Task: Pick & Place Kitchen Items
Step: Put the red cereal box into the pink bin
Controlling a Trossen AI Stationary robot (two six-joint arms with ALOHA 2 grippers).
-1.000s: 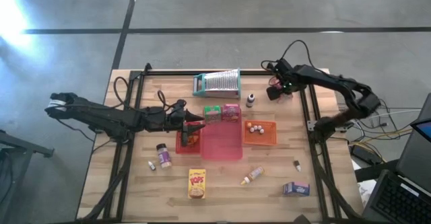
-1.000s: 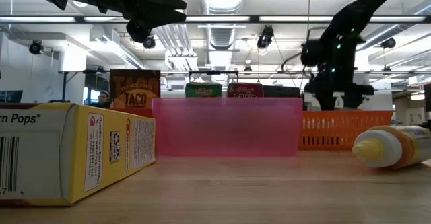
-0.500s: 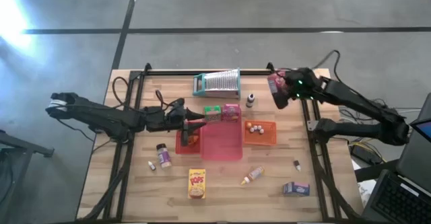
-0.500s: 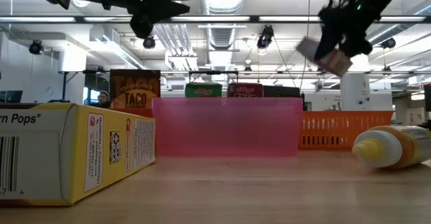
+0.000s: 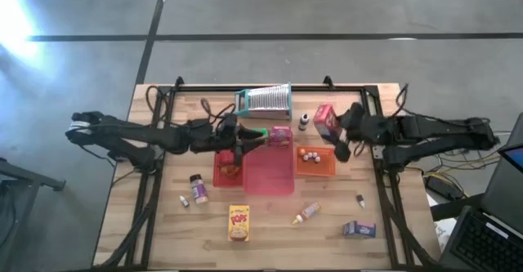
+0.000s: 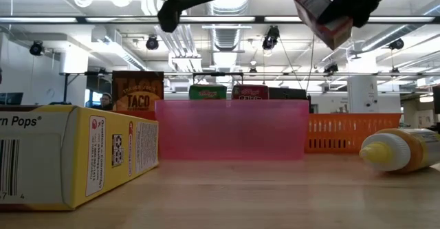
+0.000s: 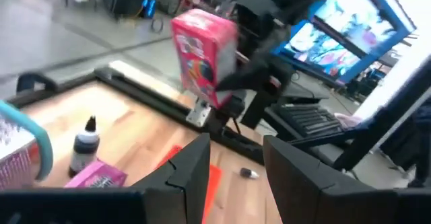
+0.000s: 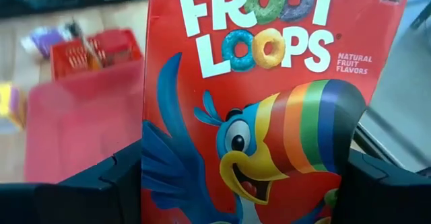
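Wooden counter in open workshop | right pincer clamped red Froot Loops box aloft, orange tray just below-beside | left pincer parted, empty | advice: lower level, release late.

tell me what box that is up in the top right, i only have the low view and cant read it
Observer: It is a red Froot Loops box; the right wrist view shows the print. The right gripper is shut on it.
Operator: where over the table is it
Observer: In the high view it shows just past the far edge of the orange tray, next to a small bottle.
Operator: is the left gripper carrying anything
Observer: No. Its wrist view shows the left gripper open, with nothing between the fingers.
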